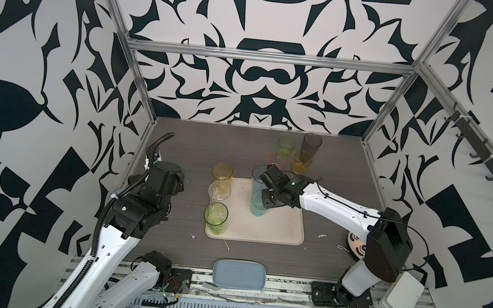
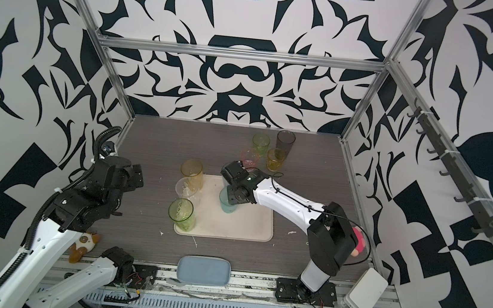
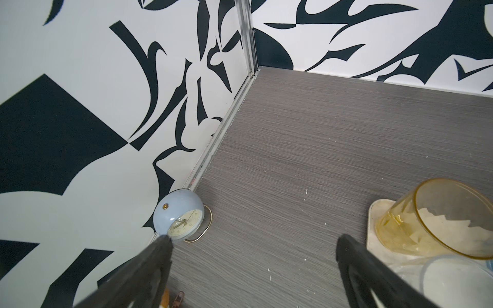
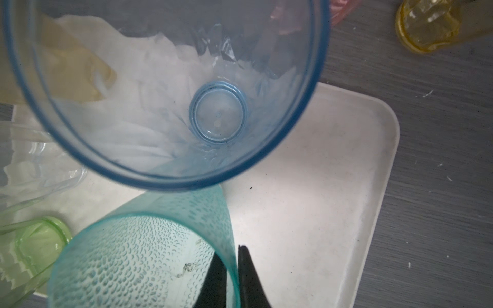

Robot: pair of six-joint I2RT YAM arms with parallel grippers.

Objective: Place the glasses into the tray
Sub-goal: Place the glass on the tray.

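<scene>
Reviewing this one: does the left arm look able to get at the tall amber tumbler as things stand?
Probably yes. The open left end effector hangs near the tall amber tumbler at the tray's corner, only bare table between them; the colourless tumbler stands close beside it.

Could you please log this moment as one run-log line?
right pincer: pinching teal tumbler rim, on tray | left pincer: open, empty | four glasses outside tray

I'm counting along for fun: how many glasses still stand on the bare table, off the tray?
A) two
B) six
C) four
C: the small green glass, grey glass, pink glass and small yellow glass stand on the table behind the tray.
</scene>
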